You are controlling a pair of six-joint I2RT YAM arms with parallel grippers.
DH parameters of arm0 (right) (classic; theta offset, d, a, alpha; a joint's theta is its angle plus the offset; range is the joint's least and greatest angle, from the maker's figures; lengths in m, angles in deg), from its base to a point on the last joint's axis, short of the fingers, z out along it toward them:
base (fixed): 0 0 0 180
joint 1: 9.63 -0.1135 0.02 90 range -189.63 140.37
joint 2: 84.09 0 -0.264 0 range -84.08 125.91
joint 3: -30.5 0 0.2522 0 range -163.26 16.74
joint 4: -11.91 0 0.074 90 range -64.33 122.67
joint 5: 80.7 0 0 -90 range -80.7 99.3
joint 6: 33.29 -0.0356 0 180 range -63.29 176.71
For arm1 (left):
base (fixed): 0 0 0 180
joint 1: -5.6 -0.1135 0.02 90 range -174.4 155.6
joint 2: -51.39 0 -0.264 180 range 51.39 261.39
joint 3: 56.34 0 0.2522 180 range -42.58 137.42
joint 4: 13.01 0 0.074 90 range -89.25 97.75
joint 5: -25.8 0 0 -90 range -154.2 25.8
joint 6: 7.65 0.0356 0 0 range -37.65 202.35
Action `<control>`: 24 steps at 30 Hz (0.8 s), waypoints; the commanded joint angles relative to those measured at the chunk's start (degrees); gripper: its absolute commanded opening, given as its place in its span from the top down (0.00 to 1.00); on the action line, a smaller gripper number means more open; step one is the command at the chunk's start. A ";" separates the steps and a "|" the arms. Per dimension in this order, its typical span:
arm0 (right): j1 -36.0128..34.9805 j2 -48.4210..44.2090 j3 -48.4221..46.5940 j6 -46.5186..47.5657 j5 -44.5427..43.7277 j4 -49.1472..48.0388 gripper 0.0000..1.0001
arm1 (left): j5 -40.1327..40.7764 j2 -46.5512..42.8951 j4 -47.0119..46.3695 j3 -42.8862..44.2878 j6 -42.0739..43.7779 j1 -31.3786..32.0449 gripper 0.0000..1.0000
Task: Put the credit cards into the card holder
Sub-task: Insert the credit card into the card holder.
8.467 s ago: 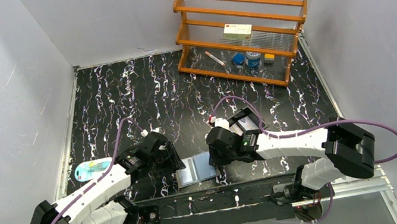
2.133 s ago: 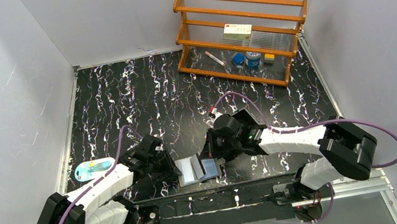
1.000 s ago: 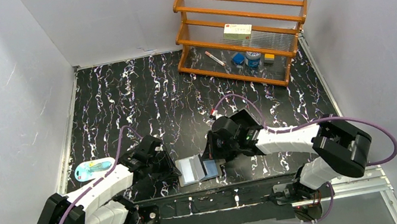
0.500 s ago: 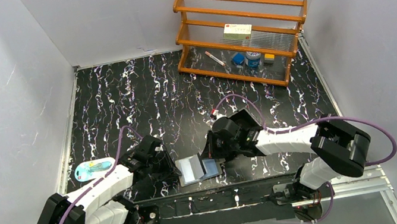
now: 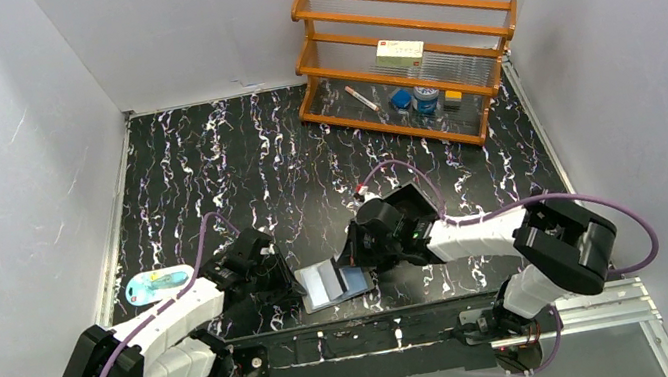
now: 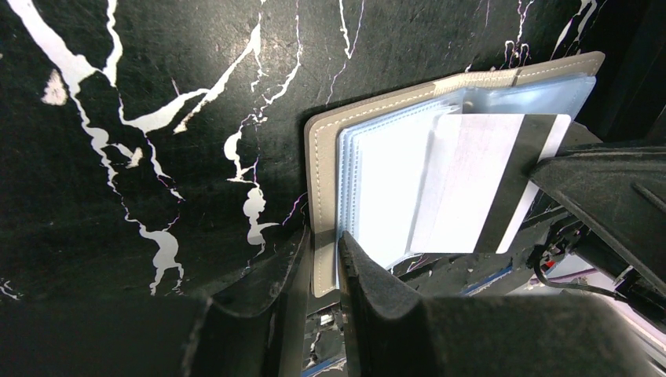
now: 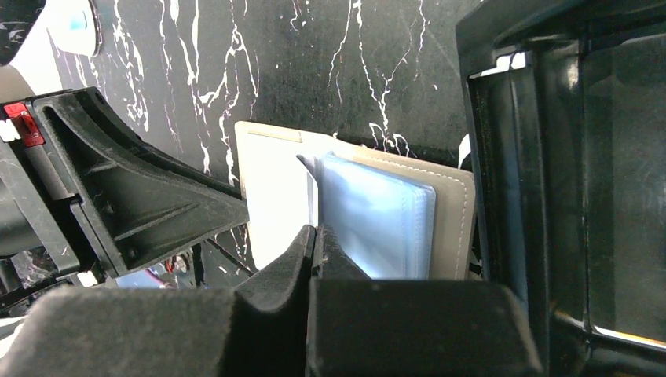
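The grey card holder lies open near the table's front edge, its bluish clear sleeves fanned up. My left gripper is shut on the edge of the holder's left cover. My right gripper is shut on a white credit card with a black stripe. The card stands on edge among the sleeves. In the right wrist view my fingers press together on its thin edge above the sleeves. Other cards are hidden.
A black box-like tray sits just behind my right wrist and fills the right of the right wrist view. A wooden rack with small items stands at the back right. A teal packet lies at the left edge.
Since 8.5 s ago my right gripper has brought a card into the open holder, and my left gripper has closed on its cover. Over the last second the card barely moved.
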 commanded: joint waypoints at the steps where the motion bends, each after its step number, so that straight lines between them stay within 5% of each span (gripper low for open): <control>1: -0.98 1.61 -0.12 -0.30 0.10 -1.81 0.92 | 0.10 0.93 1.64 -1.98 0.06 -0.16 0.81; 9: -3.18 3.48 -5.80 2.38 -3.88 10.67 0.67 | -0.37 0.91 0.95 -2.07 -0.19 -0.15 0.81; 24: -6.96 4.78 -13.62 3.21 -11.25 23.13 0.54 | -0.76 1.16 0.45 -2.10 -0.29 -0.17 0.80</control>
